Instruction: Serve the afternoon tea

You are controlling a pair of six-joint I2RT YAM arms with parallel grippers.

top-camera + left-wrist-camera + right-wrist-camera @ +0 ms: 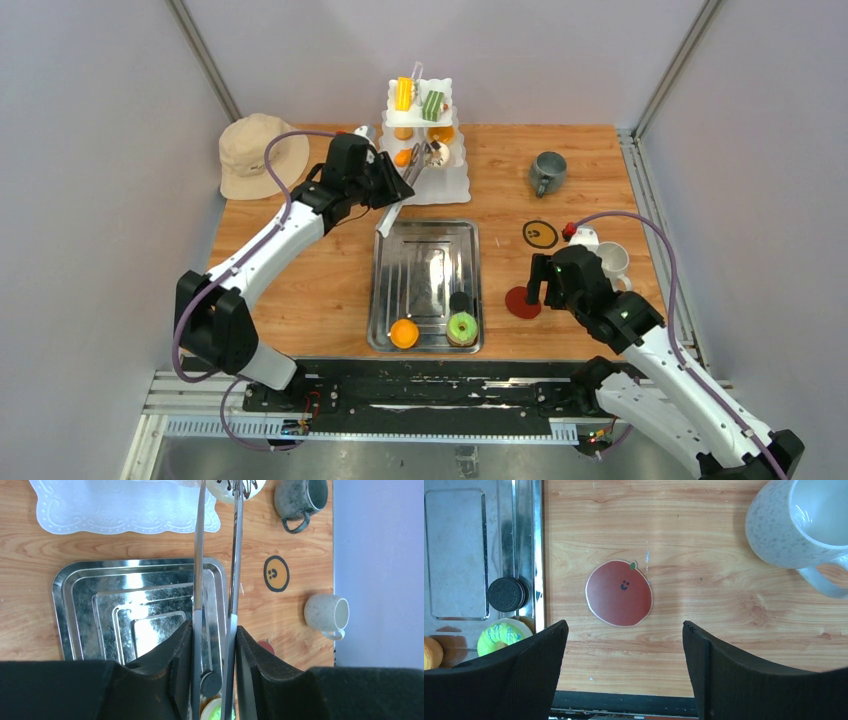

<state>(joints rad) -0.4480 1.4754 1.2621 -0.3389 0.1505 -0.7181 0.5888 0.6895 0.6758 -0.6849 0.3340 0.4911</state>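
Observation:
My left gripper is shut on steel tongs. The tongs' tips close around a white chocolate-drizzled pastry on the middle plate of the white tiered stand. The stand also holds orange, yellow and green pastries. An orange pastry, a green donut and a black cookie lie in the steel tray. My right gripper is open and empty above a red coaster. The white mug stands to its right and the grey mug at the back right.
A beige bucket hat lies at the back left. A yellow and black coaster lies between the two mugs. The table's near edge shows just below the right gripper's fingers in the right wrist view.

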